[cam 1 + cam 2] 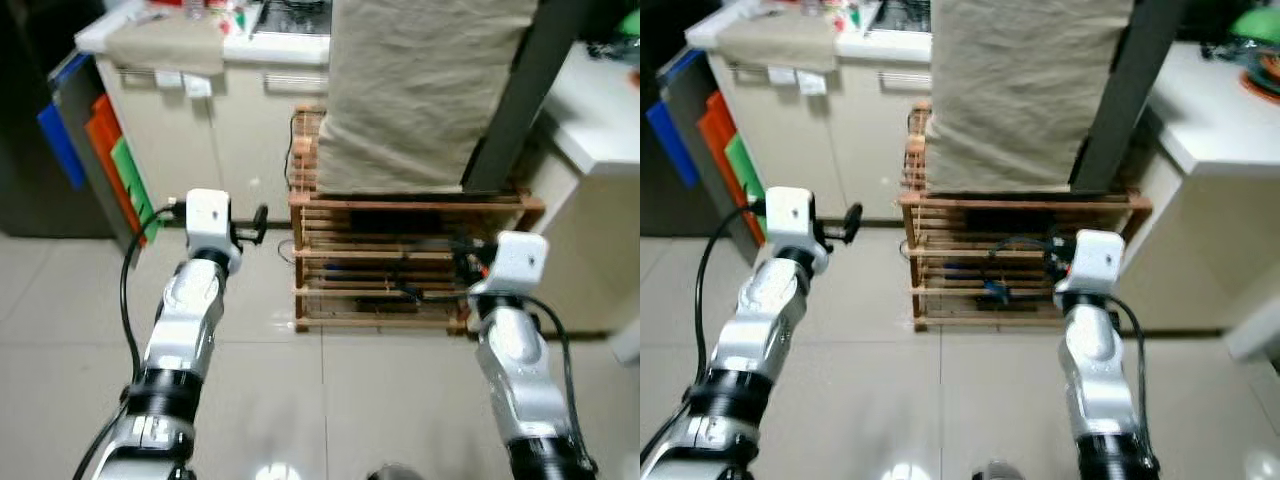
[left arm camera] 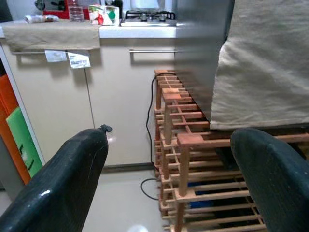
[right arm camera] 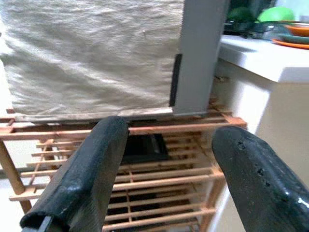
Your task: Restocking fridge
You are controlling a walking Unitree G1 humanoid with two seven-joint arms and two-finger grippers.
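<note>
Beige cloth [image 1: 420,90] drapes the grey fridge [image 3: 200,53], which stands on a slatted wooden rack [image 1: 400,270] straight ahead of me. My left gripper [image 2: 169,188] hovers with fingers spread near the rack's left corner, beside the cream cabinet [image 2: 72,106]. My right gripper [image 3: 169,179], fingers also spread, empty, points at the rack's front just below the fridge.

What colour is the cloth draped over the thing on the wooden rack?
Beige cloth, clearest in the right wrist view.
</note>
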